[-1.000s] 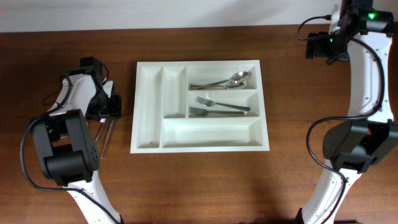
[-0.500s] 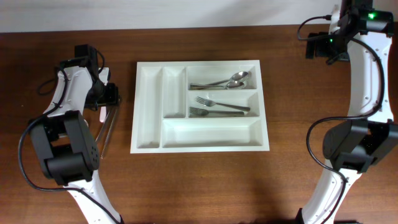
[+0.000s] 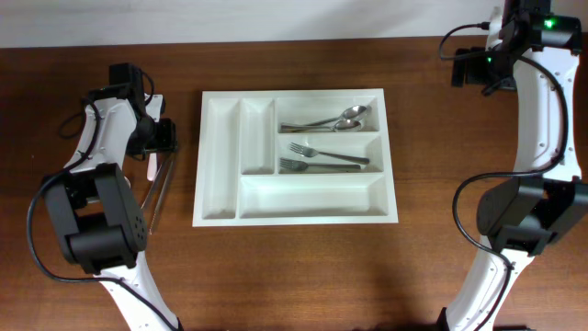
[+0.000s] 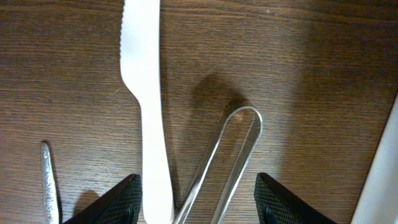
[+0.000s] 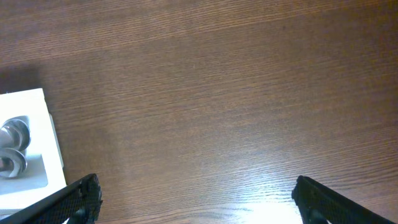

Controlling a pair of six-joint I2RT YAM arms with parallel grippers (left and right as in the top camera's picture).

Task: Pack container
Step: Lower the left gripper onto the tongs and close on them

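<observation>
The left end effector (image 4: 199,194) is hovering open over a knife (image 4: 149,124) and tongs (image 4: 244,109) beside the tray (image 3: 312,195). The next move is calling for a descent and a firm close on one handle.

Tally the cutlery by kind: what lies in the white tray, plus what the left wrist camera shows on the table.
Spoons: 2
Forks: 2
White plastic knife: 1
Looped metal piece: 1
Thin metal handle, kind unclear: 1
Total: 7
</observation>
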